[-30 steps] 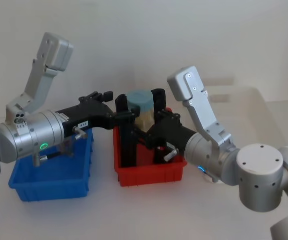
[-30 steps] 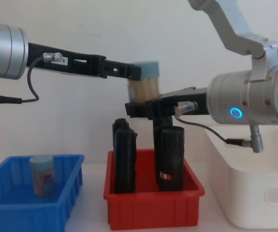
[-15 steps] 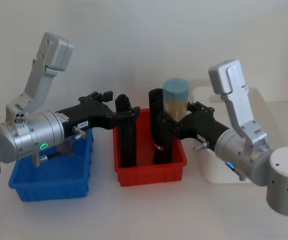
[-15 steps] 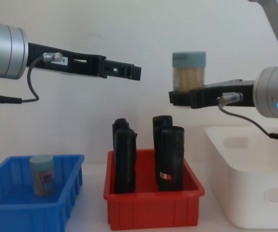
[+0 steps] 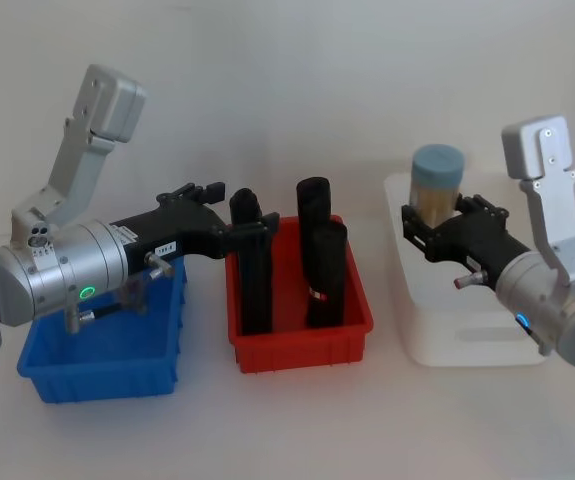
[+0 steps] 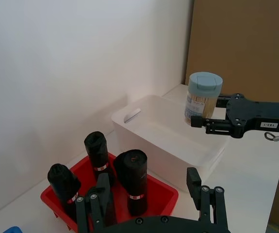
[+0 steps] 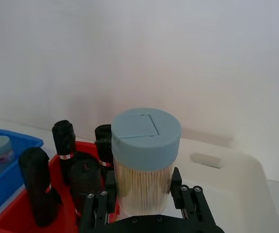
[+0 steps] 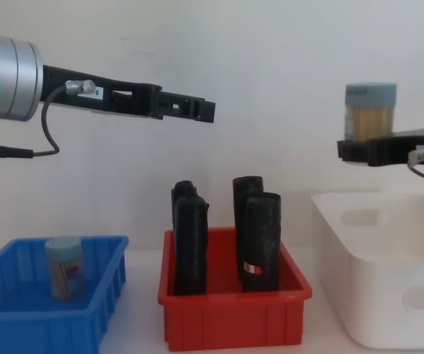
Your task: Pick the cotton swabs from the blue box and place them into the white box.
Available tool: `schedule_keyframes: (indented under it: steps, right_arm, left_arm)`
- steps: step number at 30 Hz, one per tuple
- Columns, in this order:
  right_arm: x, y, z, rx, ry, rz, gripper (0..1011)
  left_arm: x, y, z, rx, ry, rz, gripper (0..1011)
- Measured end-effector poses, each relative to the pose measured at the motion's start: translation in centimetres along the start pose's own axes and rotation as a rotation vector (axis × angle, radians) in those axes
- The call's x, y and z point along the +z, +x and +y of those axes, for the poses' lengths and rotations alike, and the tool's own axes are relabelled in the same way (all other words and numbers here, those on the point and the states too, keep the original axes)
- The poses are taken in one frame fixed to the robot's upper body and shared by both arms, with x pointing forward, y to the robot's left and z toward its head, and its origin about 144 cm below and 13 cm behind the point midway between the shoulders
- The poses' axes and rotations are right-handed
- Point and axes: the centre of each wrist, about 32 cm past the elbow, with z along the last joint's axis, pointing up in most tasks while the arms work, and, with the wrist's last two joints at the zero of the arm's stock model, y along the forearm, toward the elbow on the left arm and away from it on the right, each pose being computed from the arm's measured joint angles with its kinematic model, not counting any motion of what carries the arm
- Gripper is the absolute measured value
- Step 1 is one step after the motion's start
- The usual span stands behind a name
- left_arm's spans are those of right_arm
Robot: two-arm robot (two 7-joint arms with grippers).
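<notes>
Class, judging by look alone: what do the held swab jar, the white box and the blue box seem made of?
The swab jar, in the right gripper above the white box: likely clear plastic, the sticks show through; opaque matte blue lid. White box: probably moulded plastic, smooth, rounded corners. The blue box: probably rigid plastic, even colour, thick rim. The left gripper hangs above the red bin.
</notes>
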Motion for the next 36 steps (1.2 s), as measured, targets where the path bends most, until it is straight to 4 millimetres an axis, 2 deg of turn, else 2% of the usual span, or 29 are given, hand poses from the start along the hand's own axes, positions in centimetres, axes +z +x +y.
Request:
schedule_keyframes:
  steps: [14,31,34,36]
  right_arm:
    - [-2.5,3.3,1.6,-0.104,-0.08,0.003,637]
    - [-5.7,5.0,4.4,-0.104,-0.191,-0.01,637]
    - [-6.0,5.1,4.7,-0.1,-0.2,-0.013,681]
    - [-6.3,5.1,4.9,-0.097,-0.209,-0.014,756]
  left_arm:
    - [0.0,0.0,0.0,0.0,0.0,0.0,1004]
    - [0.0,0.0,0.0,0.0,0.0,0.0,1004]
    - [0.0,0.0,0.0,0.0,0.0,0.0,1004]
    - [0.0,0.0,0.0,0.0,0.0,0.0,1004]
